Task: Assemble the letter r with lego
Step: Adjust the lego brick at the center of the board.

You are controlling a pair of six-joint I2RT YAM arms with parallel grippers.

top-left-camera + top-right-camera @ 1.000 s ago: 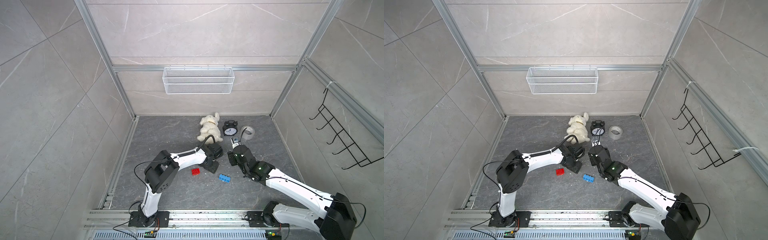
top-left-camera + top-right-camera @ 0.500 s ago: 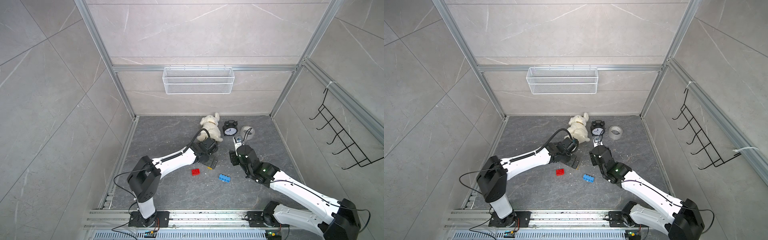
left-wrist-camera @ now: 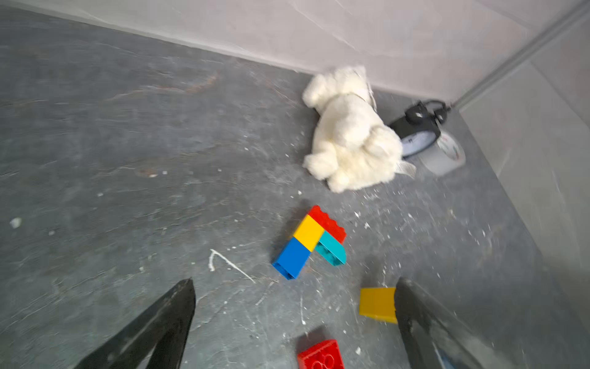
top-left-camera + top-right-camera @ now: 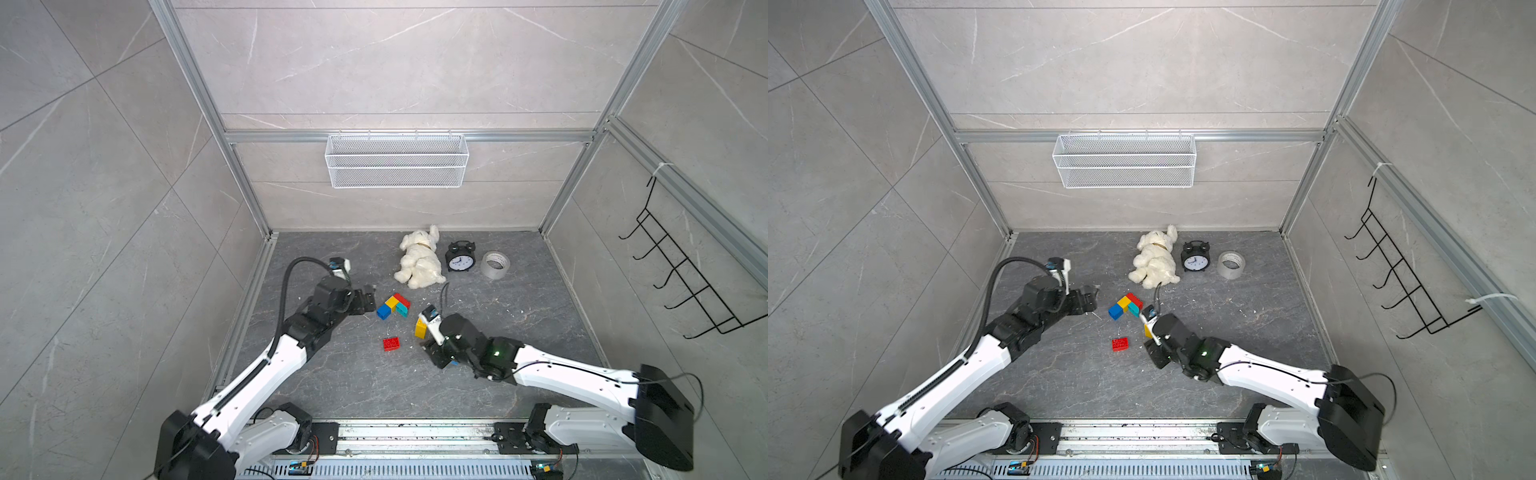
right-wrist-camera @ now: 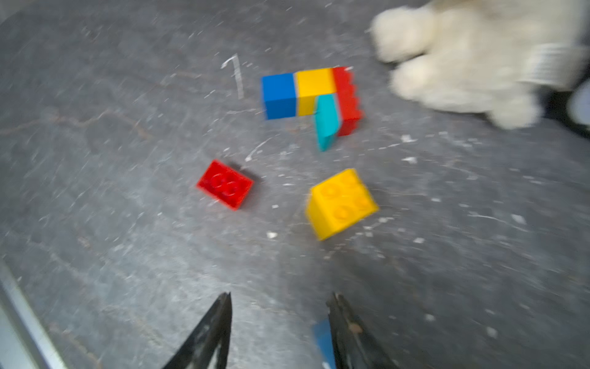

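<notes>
4 joined studded plastic bricks (image 4: 392,305), blue, yellow, red and teal, lie mid-way on the dark grey bench (image 4: 332,395). Nearer its front edge lie a loose red brick (image 4: 390,344) and a loose yellow brick (image 4: 420,328). My left gripper (image 4: 368,301) gapes wide, empty, beside the joined 4. My right gripper (image 5: 280,297) stands half open, a small blue brick (image 5: 321,337) on the bench below 1 finger (image 5: 348,335); it is not held.

I have bare floor (image 4: 353,386) near the rail (image 4: 415,432). The plush toy (image 4: 419,262) stands close behind the joined bricks (image 4: 392,306).
</notes>
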